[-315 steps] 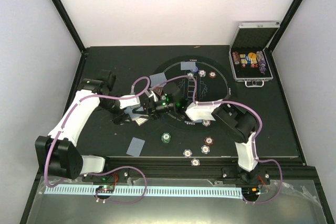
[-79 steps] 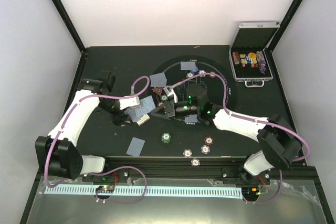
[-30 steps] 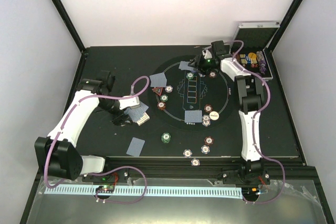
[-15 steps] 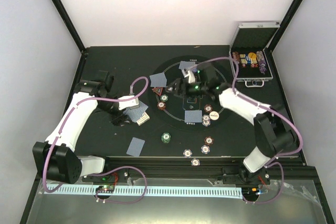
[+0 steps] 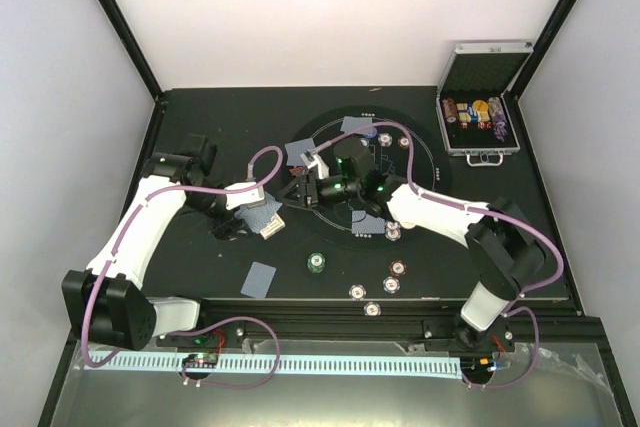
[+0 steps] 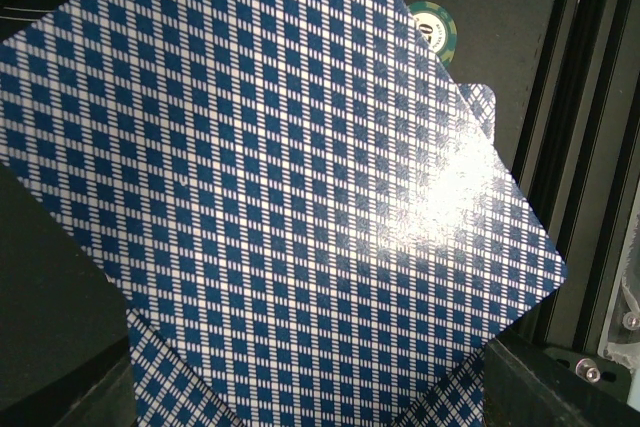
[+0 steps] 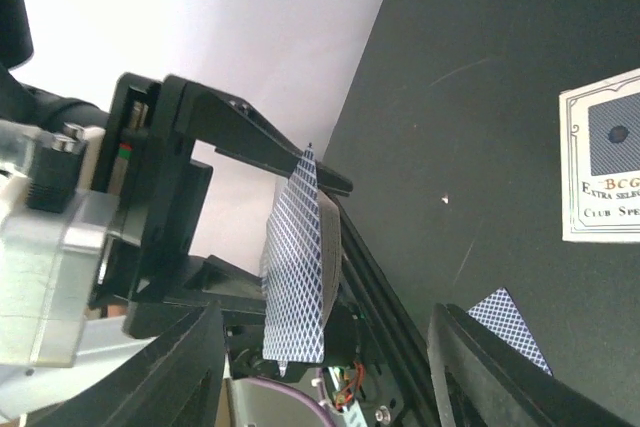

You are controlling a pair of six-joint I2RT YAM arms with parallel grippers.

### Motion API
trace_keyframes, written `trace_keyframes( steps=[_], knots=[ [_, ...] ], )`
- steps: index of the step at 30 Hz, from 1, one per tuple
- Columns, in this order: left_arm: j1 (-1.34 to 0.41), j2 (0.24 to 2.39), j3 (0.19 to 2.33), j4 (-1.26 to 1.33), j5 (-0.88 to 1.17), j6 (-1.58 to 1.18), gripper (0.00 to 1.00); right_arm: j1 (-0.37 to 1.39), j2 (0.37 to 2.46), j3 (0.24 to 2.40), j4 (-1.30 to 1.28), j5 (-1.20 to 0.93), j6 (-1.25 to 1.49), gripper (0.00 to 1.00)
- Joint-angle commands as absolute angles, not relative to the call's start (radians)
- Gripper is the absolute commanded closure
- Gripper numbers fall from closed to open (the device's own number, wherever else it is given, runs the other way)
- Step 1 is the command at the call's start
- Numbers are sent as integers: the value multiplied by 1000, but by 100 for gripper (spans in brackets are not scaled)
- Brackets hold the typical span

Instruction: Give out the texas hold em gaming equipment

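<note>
Nearest the rail lie a flat purple-white chip (image 5: pixel 372 308) and a loose card (image 5: pixel 258 278). A stripe-rimmed green chip (image 5: pixel 316 263) sits just behind, with bare black tabletop around them. The left gripper (image 5: pixel 258 219) clamps a glossy, blue-checked deck (image 6: pixel 280 197). The right gripper (image 5: pixel 298 191), fingers (image 7: pixel 480 367) spread wide around nothing, has swung left off the round mat's (image 5: pixel 424 175) centre to just beside that deck. The silver case (image 5: pixel 480 112) stands well apart, far right.

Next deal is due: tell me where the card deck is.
Top view, left of centre: the card deck is clamped in the left pincer, just left of the round mat and beyond a lone card.
</note>
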State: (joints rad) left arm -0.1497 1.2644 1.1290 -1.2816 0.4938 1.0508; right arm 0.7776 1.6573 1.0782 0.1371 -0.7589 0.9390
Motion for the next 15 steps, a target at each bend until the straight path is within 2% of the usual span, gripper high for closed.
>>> trace_keyframes(
  steps=[1, 4, 12, 15],
  knots=[
    [-147, 1261, 1157, -1281, 503, 1066, 98, 807, 1705, 1119, 190, -770, 965, 47],
    [-147, 1264, 1158, -1280, 504, 1066, 98, 815, 1717, 1123, 198, -770, 972, 57],
    [-147, 1267, 1158, -1278, 504, 1066, 98, 815, 1705, 1110, 192, -768, 976, 92],
    [-147, 1267, 1157, -1278, 503, 1066, 98, 815, 1693, 1095, 215, -770, 995, 99]
  ],
)
